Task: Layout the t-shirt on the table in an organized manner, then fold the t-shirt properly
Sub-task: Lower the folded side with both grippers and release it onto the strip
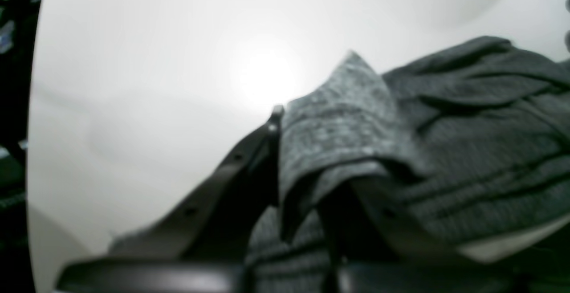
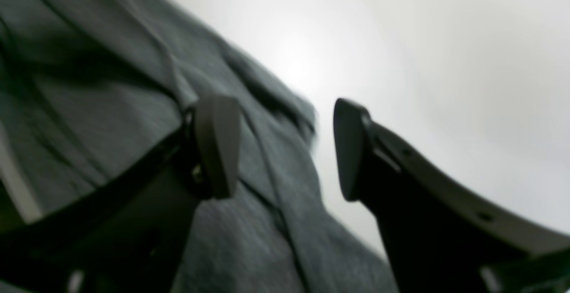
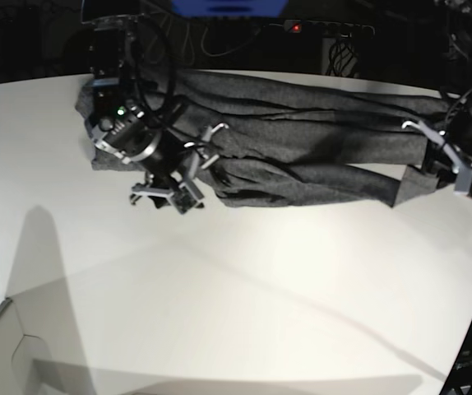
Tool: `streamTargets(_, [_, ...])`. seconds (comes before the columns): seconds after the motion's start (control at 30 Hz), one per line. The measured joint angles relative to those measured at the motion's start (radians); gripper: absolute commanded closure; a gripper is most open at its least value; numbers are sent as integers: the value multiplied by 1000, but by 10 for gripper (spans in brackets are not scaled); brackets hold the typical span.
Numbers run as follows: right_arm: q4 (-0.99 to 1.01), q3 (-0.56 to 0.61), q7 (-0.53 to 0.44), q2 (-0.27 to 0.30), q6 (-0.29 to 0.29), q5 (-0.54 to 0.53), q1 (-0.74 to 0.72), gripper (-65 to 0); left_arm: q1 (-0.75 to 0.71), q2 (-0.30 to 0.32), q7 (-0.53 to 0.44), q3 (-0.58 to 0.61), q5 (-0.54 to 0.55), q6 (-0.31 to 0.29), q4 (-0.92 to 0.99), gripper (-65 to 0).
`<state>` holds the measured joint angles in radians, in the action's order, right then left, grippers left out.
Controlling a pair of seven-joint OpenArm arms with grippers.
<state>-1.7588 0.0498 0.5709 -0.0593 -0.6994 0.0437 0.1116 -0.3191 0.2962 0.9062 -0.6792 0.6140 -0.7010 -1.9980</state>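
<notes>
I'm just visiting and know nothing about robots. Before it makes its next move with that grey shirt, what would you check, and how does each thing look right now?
1. Left gripper has a hold: ok, jaws shut on a fold of the t-shirt.
2. Right gripper is free: ok, jaws open, nothing between them.
3. Right gripper is near cloth: ok, it is over the shirt's edge.
4. Shirt is on the table: ok in the base view; its far edge is hard to see.
5. Shirt is flat: not ok, bunched into a long wrinkled band.
6. Sleeves are laid out: cannot tell.
</notes>
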Motion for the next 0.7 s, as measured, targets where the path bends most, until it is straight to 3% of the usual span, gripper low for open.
streamTargets(0.2, [30,-63,-6,6,1,0,0,-340,-73,53,-6,-153,168,0,0,-1])
streamTargets(0.4, [81,-104,-6,4,1,0,-1,-339,-114,107,-6,-257,259,1,0,-1])
streamTargets(0.7, [97,-133,-16,4,1,0,21,-335,-116,105,97,-366,259,1,7,-1])
